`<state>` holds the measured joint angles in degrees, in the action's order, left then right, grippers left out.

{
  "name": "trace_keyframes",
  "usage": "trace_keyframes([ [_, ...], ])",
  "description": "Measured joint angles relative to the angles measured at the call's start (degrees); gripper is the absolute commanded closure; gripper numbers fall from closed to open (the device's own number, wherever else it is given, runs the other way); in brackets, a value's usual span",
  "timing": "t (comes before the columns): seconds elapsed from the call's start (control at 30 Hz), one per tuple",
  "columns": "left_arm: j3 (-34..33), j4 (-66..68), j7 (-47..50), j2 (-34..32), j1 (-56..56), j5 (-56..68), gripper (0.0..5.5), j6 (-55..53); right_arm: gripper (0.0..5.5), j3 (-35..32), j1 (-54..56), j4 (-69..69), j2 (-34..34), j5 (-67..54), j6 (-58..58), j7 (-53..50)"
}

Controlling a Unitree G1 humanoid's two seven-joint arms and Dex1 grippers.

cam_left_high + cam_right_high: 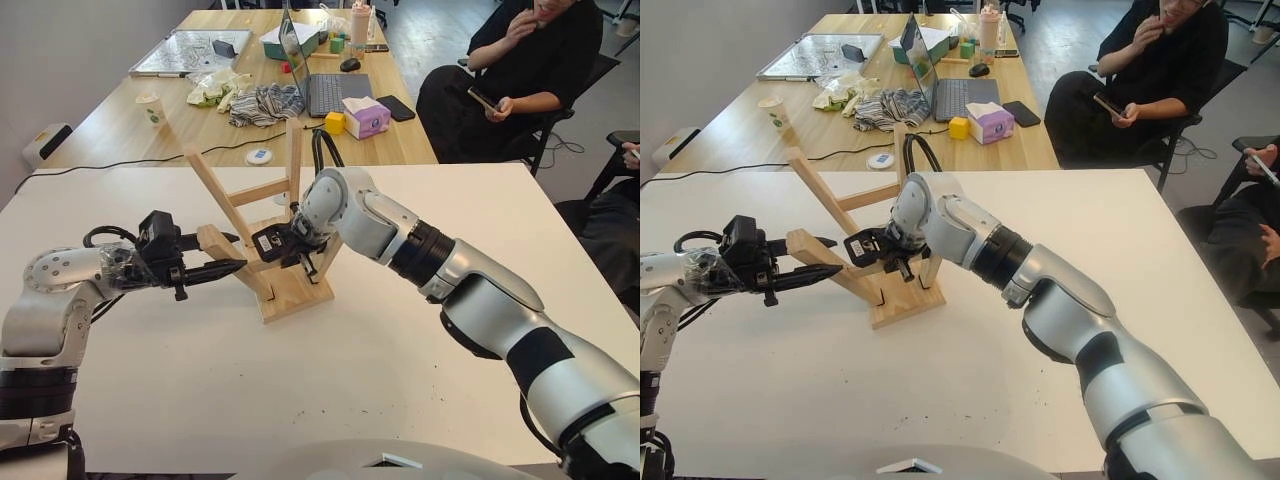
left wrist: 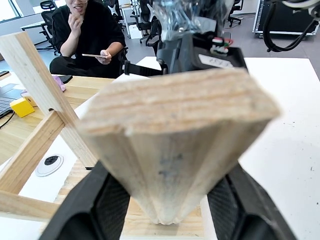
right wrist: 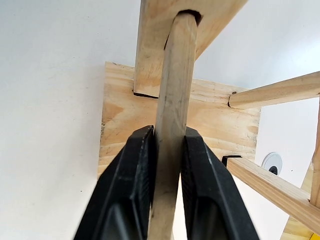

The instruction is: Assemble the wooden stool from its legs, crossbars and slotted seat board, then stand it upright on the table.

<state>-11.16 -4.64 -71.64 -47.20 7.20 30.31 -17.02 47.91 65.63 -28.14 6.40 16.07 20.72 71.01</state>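
**While both grippers clamp wood, the stool sits upside down at mid-table**

Though partly built, the stool (image 1: 270, 230) stands inverted near the centre of the head views, on the white table (image 1: 400, 380). Its seat board (image 1: 297, 292) is down on the table top, and its legs point up. One long leg (image 1: 215, 195) leans toward the upper left of the frame. Another (image 1: 293, 160) rises nearly straight just right of it, and a rung (image 1: 258, 192) joins the two.

A third, lower leg (image 1: 228, 255) slants out to the left from the seat board. The left gripper (image 1: 222, 270) comes in from the left edge of the frame and pinches the free end of this lower leg. In the left wrist view the two black fingers (image 2: 100, 205) press against either side of the wood.

The right gripper (image 1: 285, 245) reaches in from the lower right and sits at the middle of the stool, just right of the left one. In the right wrist view its fingers (image 3: 137, 170) are pressed together on a crossbar (image 3: 172, 100). The far end of this crossbar sits in a hole in a wooden piece above the seat board.

Behind the white table, in the upper part of the frame, a wooden table (image 1: 110, 135) carries several things:
- a laptop (image 1: 335, 90)
- a tissue box (image 1: 365, 118)
- a yellow block (image 1: 335, 122)
- a paper cup (image 1: 152, 110)
- a crumpled cloth (image 1: 262, 103)
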Motion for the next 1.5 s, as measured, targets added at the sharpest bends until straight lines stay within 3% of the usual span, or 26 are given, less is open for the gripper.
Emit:
trace_keyframes([
  [0.17,1.3,0.7,0.1,0.0,0.8,-1.4,3.48,0.7,4.88,0.5,-0.2,-1.4,-1.3,2.2,0.0,-0.2],
  [0.53,15.9,4.4,-2.2,-1.6,16.4,-12.6,3.48,0.1,4.92,0.0,0.0,-1.7,-1.4,5.2,6.0,0.9],
  [0.7,18.6,7.1,-3.9,-1.9,19.4,-13.6,3.48,2.1,4.97,-2.8,-0.7,-1.0,-1.4,4.6,9.6,1.4],
  [0.73,18.6,7.5,-4.1,-1.8,19.4,-13.5,3.48,2.5,4.59,-3.1,-0.9,-0.9,-1.4,4.6,9.6,1.4],
  [1.0,19.0,8.9,-5.3,-0.9,20.4,-12.2,3.48,3.6,3.35,-7.9,-1.5,2.2,1.1,-0.1,7.6,6.9],
  [1.2,18.7,8.6,-4.8,-1.1,19.9,-11.6,3.48,3.7,2.24,-17.6,2.8,12.8,12.2,-4.9,2.6,11.8],
  [1.33,16.9,5.4,-1.1,-0.6,17.8,-10.5,3.48,0.6,1.94,-31.3,7.8,8.3,14.8,-11.4,6.2,5.2],
  [1.5,16.0,4.3,2.5,1.1,16.9,-9.6,2.47,-4.1,1.90,-50.0,2.9,14.7,14.0,-31.1,21.7,-0.7],
])
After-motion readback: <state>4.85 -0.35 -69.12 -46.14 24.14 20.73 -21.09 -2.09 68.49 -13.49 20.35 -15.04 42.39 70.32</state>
